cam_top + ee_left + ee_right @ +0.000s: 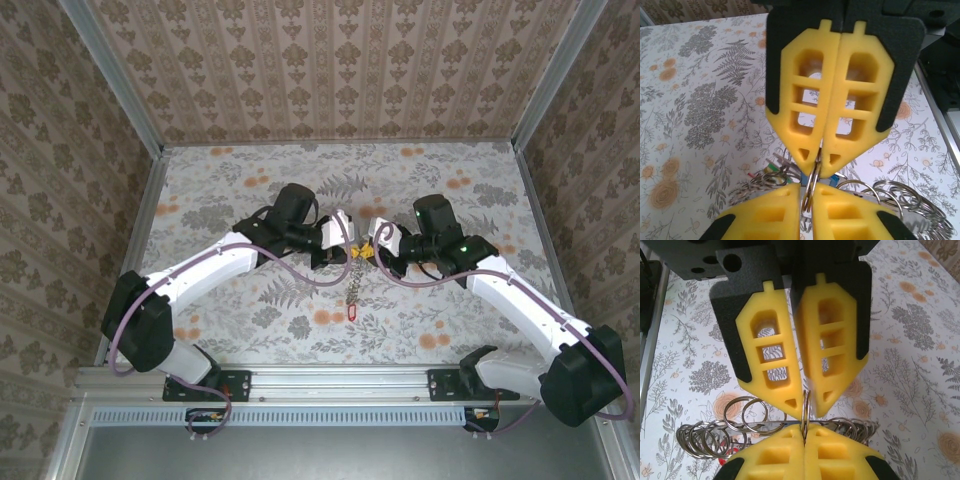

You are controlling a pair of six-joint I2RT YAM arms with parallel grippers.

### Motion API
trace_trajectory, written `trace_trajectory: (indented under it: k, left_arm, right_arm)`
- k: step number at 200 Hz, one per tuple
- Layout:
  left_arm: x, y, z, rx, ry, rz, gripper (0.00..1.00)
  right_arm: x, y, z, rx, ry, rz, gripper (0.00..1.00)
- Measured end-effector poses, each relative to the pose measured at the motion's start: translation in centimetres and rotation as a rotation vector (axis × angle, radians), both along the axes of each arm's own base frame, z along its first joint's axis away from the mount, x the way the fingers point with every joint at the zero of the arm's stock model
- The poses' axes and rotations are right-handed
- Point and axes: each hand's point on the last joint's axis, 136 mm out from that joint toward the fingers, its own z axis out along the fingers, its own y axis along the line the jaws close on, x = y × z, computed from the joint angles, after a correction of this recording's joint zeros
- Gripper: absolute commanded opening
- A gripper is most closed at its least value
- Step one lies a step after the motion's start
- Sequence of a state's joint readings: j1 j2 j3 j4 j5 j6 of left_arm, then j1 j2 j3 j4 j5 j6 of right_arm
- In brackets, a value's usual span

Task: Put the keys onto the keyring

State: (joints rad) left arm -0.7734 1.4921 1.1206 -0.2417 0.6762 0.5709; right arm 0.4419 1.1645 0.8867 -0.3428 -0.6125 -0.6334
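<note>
My left fingers (pixel 855 143) and right fingers (pixel 771 343) meet tip to tip over the middle of the flower-patterned bench (pixel 250 180). Each pair is pressed together on a thin metal ring of the keyring (pixel 354 275). From that pinch the keyring trails as a chain toward the near edge, with a red-tagged key (pixel 351 313) at its near end, and bunched grey rings hang in the air under the fingers.
</note>
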Motion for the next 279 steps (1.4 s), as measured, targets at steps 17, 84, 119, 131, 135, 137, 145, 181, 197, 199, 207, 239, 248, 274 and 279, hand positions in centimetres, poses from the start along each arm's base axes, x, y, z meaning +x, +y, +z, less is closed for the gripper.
trace_trajectory:
  k: [17,84,119,131,135,137,145,181,197,199,207,239,248,274,279]
  left_arm:
    - [-0.2,0.1,-0.1,0.012,0.004,-0.004,0.0]
    - [-0.5,0.0,0.8,-0.02,0.028,-0.031,0.0]
    - [-1.1,-0.2,1.7,-0.09,0.078,-0.072,0.0]
    - [-1.2,-0.2,1.8,-0.109,0.093,-0.08,0.0]
    - [-1.2,-0.1,1.8,-0.114,0.096,-0.08,0.0]
    - [-1.2,-0.1,1.8,-0.116,0.098,-0.08,0.0]
    - [-1.2,-0.1,1.7,-0.123,0.111,-0.08,0.0]
    - [-1.1,0.3,1.8,-0.152,0.135,-0.071,0.0]
    - [-1.0,0.5,2.2,-0.169,0.133,-0.066,0.0]
    - [-1.0,0.5,2.3,-0.171,0.132,-0.067,0.0]
    - [-0.8,0.6,2.5,-0.181,0.129,-0.064,0.0]
    - [-0.7,0.7,3.0,-0.196,0.127,-0.063,0.0]
    - [-0.8,0.7,3.0,-0.197,0.128,-0.064,0.0]
    - [-0.9,0.7,3.1,-0.2,0.134,-0.068,0.0]
    - [-0.9,0.7,3.1,-0.201,0.136,-0.069,0.0]
  right_arm:
    - [0.0,0.0,-0.1,-0.009,-0.002,-0.002,0.0]
    - [-0.1,0.0,0.9,0.009,-0.006,-0.014,0.13]
    - [-0.4,0.7,3.2,0.106,-0.041,0.025,0.13]
    - [-0.5,0.8,3.2,0.111,-0.034,0.034,0.11]
    - [-0.5,0.8,3.1,0.114,-0.029,0.039,0.11]
    - [-0.5,0.8,3.1,0.115,-0.027,0.04,0.11]
    - [-0.5,0.9,3.0,0.118,-0.022,0.045,0.12]
    - [-0.4,0.9,2.8,0.117,-0.015,0.046,0.14]
    - [-0.3,0.8,2.7,0.113,-0.017,0.038,0.15]
    - [-0.2,0.7,2.7,0.112,-0.017,0.036,0.15]
    - [-0.2,0.7,2.7,0.11,-0.018,0.033,0.15]
    - [-0.1,0.6,2.8,0.114,-0.02,0.032,0.13]
    - [-0.1,0.7,2.8,0.119,-0.017,0.036,0.14]
    - [-0.2,0.9,3.2,0.14,-0.012,0.044,0.14]
    - [-0.2,0.9,3.2,0.143,-0.01,0.045,0.14]
